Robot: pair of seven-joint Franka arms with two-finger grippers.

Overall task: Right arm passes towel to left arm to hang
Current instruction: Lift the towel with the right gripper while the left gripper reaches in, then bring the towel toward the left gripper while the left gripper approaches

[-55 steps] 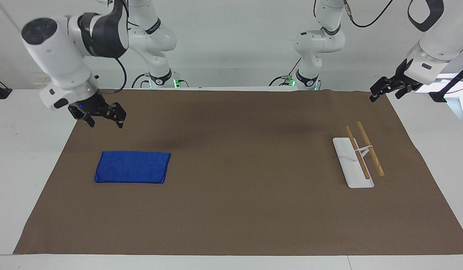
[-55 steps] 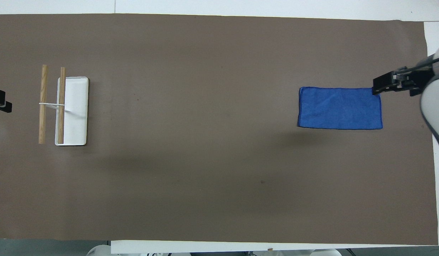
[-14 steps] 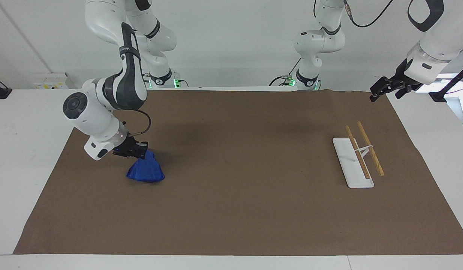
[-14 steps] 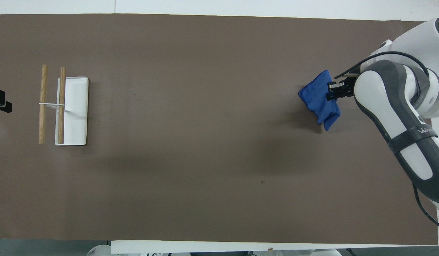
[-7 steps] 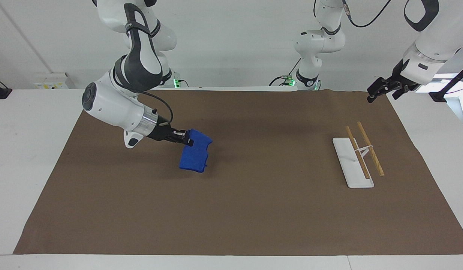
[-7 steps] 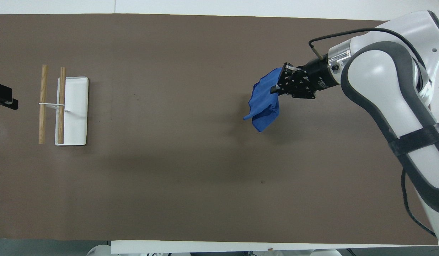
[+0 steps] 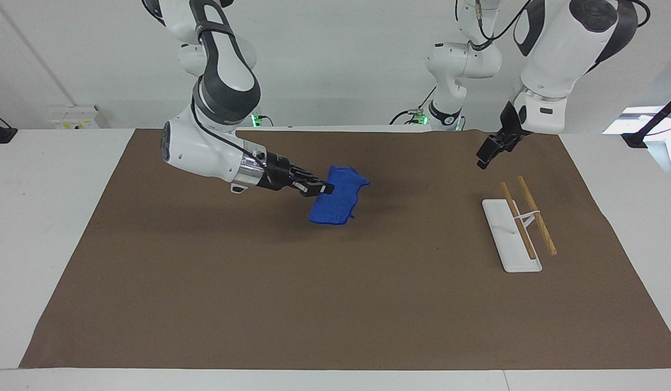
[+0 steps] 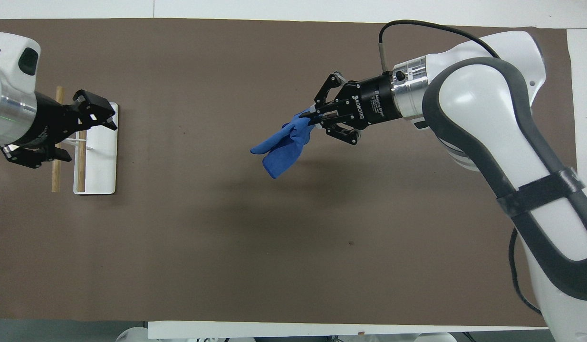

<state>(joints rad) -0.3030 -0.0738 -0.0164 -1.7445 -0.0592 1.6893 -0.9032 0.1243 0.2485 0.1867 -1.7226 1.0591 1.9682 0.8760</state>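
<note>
Only readable text: "ROBOTIQ" in white letters on the black body of the right gripper, overhead view. A second, smaller white line sits next to it on the same body, too small to read. In the facing view a small round dark mark on the base joint of the left arm carries a white character, maybe a "2", cannot tell for sure. Nothing else legible.

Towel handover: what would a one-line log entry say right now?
right gripper: shut on towel, mid-air over mat middle | left gripper: raised near rack, not touching towel | handover: not yet done
</note>
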